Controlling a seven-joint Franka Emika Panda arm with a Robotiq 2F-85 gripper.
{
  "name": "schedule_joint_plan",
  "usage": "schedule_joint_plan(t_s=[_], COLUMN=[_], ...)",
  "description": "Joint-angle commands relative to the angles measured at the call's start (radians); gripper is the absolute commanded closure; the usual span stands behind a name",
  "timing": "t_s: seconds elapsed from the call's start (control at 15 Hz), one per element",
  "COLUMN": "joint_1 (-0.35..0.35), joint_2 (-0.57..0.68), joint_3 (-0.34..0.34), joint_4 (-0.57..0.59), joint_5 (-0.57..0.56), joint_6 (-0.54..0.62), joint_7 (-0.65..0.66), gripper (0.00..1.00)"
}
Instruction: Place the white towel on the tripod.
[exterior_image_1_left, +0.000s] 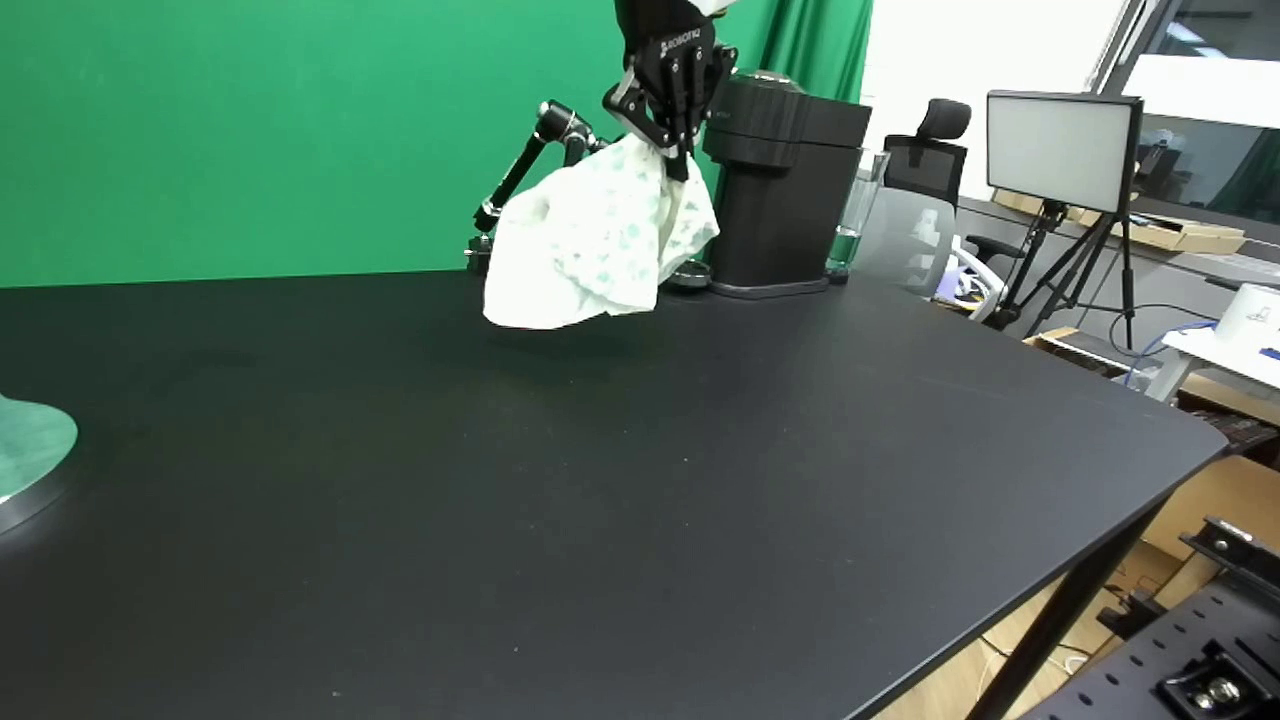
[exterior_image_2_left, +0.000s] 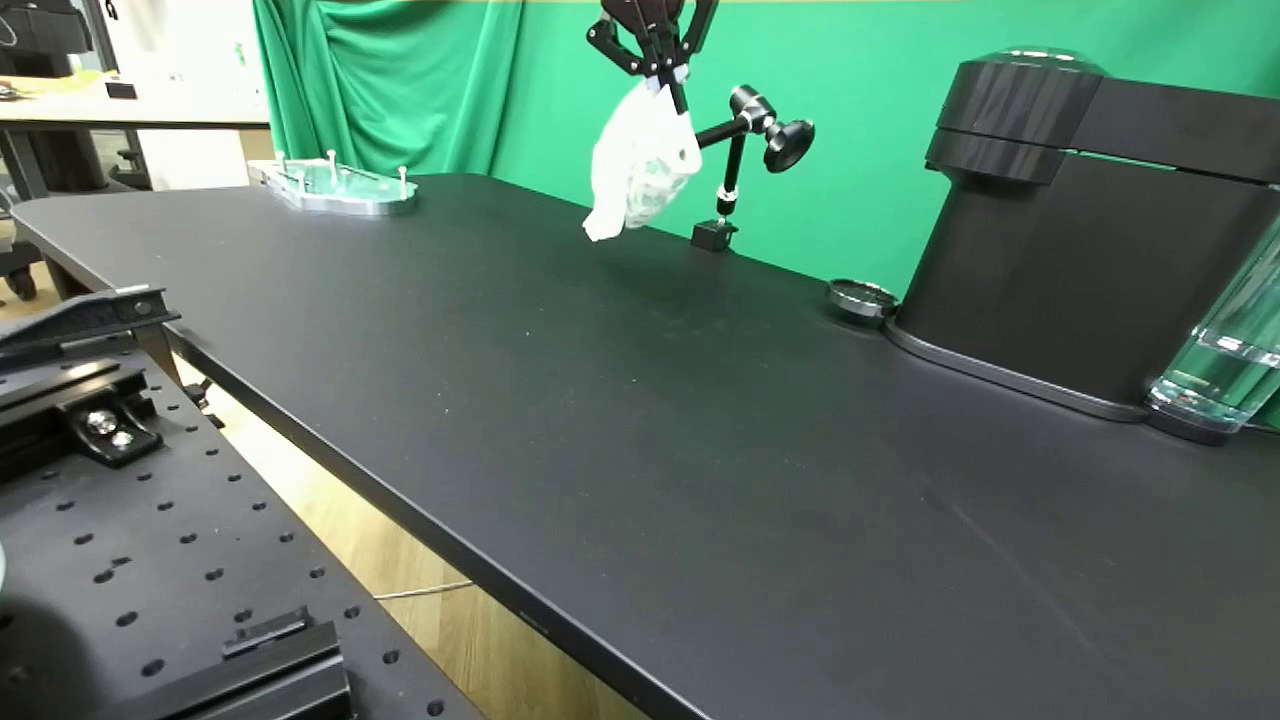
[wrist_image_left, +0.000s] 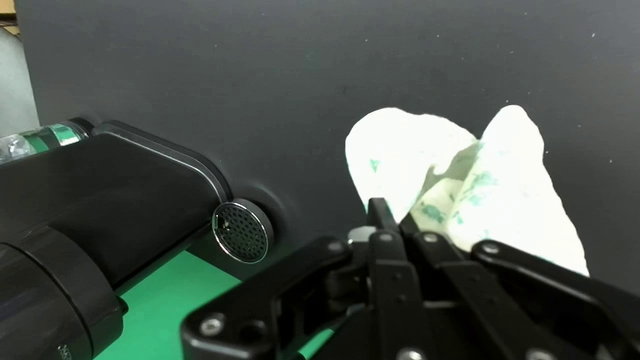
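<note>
The white towel (exterior_image_1_left: 590, 240) with green spots hangs from my gripper (exterior_image_1_left: 680, 165) above the black table. The towel also shows in an exterior view (exterior_image_2_left: 640, 160) and, beyond the fingers, in the wrist view (wrist_image_left: 515, 200). The gripper's fingers (wrist_image_left: 392, 217) are shut on a pinched part of the towel. A black jointed stand, apparently the tripod (exterior_image_1_left: 515, 180), stands at the table's back edge; it also shows in an exterior view (exterior_image_2_left: 733, 175). The towel hides part of the stand in both exterior views. I cannot tell whether they touch. The stand is out of the wrist view.
A black machine (exterior_image_2_left: 1050, 250) with a clear water tank (exterior_image_2_left: 1225, 360) stands beside the stand. A small round metal tray (exterior_image_2_left: 862, 300) sits at its foot. A clear plate with pegs (exterior_image_2_left: 340, 200) lies at the table's far end. A green curtain (exterior_image_1_left: 300, 130) hangs behind.
</note>
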Motion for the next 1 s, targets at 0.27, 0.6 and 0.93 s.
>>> schedule_joint_plan(t_s=[0.27, 0.6, 0.93], joint_1=[0.008, 0.015, 0.016], joint_2=[0.08, 0.076, 0.046], joint_3=[-0.004, -0.012, -0.012], joint_4=[0.077, 0.084, 0.097], joint_5=[-0.017, -0.015, -0.021], joint_6=[0.052, 0.07, 0.07], joint_7=[0.092, 0.1, 0.107], gripper=[0.99, 0.53, 0.19])
